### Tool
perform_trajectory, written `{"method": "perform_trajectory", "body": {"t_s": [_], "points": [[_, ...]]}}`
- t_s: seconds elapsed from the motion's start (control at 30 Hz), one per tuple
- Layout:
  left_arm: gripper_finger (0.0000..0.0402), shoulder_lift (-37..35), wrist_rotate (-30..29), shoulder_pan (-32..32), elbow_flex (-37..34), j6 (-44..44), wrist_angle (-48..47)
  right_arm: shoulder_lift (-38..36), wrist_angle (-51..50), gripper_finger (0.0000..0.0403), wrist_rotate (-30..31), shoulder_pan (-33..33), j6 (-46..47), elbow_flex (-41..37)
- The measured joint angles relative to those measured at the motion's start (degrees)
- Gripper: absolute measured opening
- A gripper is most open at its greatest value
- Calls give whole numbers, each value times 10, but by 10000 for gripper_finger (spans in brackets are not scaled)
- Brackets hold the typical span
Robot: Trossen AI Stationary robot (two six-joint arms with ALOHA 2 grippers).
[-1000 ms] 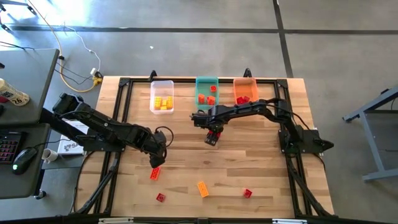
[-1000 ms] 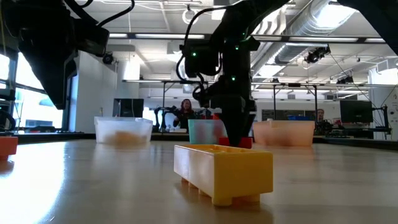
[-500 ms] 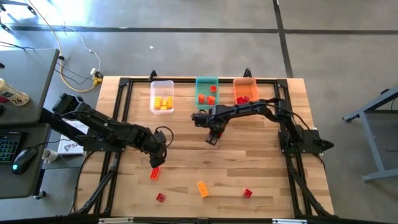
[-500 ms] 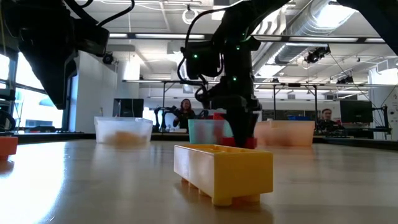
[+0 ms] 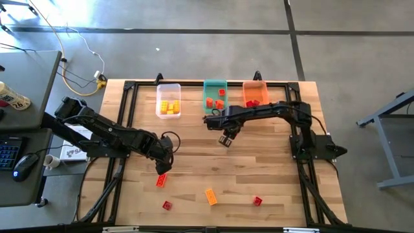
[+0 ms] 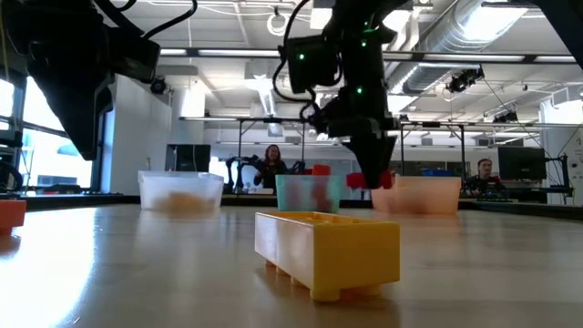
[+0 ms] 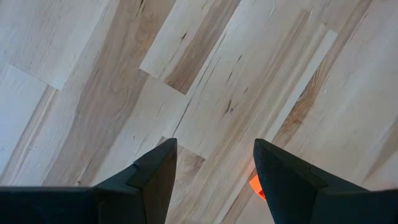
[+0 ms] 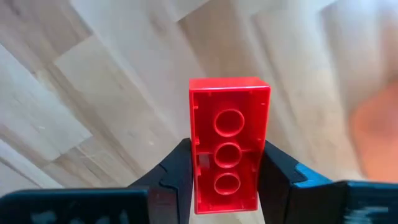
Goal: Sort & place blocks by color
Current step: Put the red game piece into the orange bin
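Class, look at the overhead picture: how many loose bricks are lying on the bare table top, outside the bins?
4, all at the near end: a red brick below the left gripper, a small red one, an orange one and another red one. The arms may hide more.

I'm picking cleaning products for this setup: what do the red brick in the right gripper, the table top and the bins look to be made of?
Red brick: apparently moulded plastic, smooth and slightly glossy, with hollow round tubes on its underside.
Table top: looks like light wooden planks with visible grain, somewhat glossy.
Clear bin, teal bin, orange bin: probably translucent plastic, since contents show through in the low view.
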Motion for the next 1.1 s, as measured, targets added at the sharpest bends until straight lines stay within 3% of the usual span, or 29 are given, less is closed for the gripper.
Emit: {"method": "perform_trajectory", "body": {"t_s": [0.27,0.53,0.8,1.1], "points": [[200,0,-2,0,0,0,0,-61,-41,107,70,-26,26,0],[200,0,-2,0,0,-1,7,-111,-101,107,133,-93,39,0],[200,0,-2,0,0,-36,17,-120,-119,107,128,-187,-6,0],[200,0,0,0,0,-77,25,-119,-120,107,48,-288,-41,0]]}}
